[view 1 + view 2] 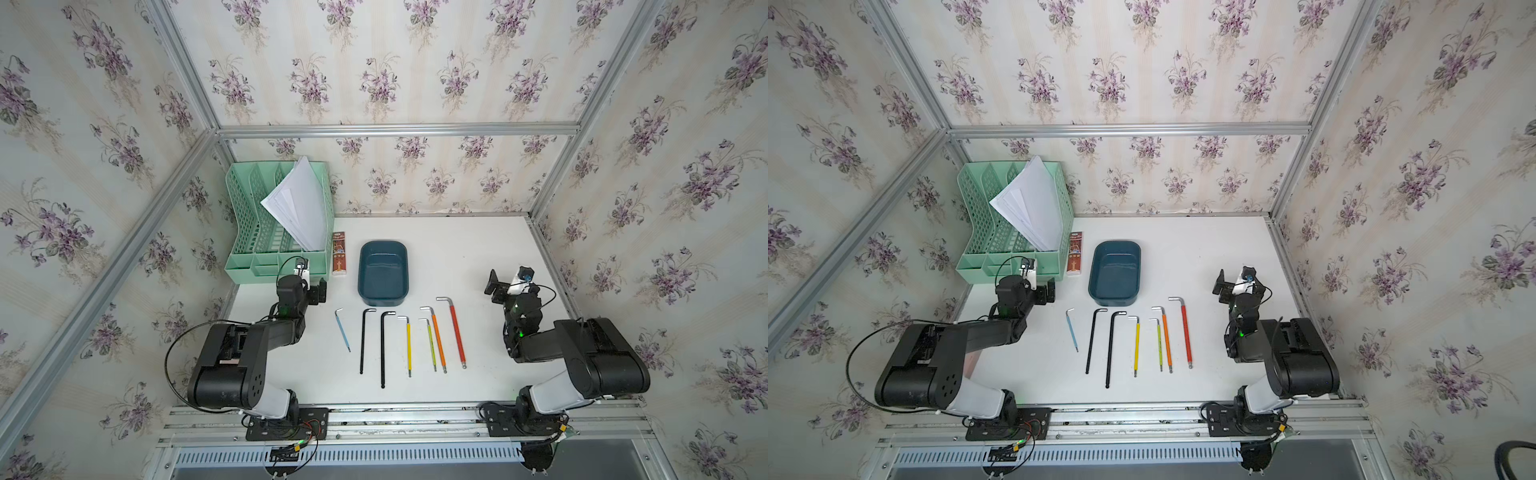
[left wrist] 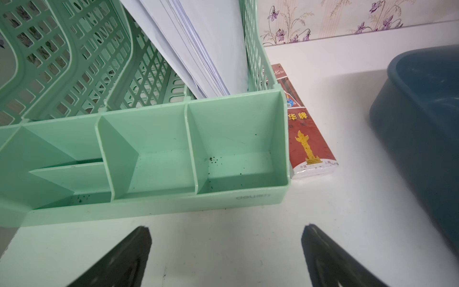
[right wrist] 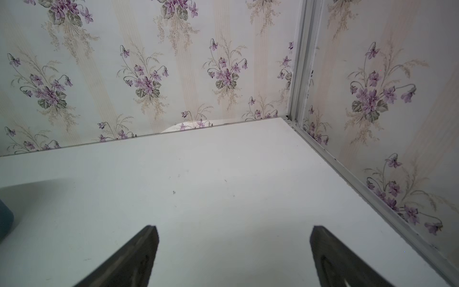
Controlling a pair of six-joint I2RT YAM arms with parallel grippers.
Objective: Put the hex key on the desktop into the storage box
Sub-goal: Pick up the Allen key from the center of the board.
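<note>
Several hex keys lie in a row on the white desktop (image 1: 478, 257): a thin blue one (image 1: 343, 330), two black ones (image 1: 362, 340) (image 1: 382, 349), a yellow (image 1: 409, 347), a green (image 1: 431, 345), an orange (image 1: 438, 338) and a red one (image 1: 456, 332). Just behind them stands the dark teal storage box (image 1: 382, 272) (image 2: 422, 124), with nothing inside. My left gripper (image 1: 321, 291) (image 2: 227, 227) hovers open left of the box, facing the organizer. Right of the keys, my right gripper (image 1: 494, 286) (image 3: 234, 227) is open over bare desktop. Neither holds anything.
A mint-green mesh organizer (image 1: 274, 232) holding white papers (image 1: 297, 203) stands at the back left. A red-brown carton (image 1: 339, 253) lies between it and the storage box. Wallpapered walls and aluminium rails (image 1: 552, 266) close in the desktop.
</note>
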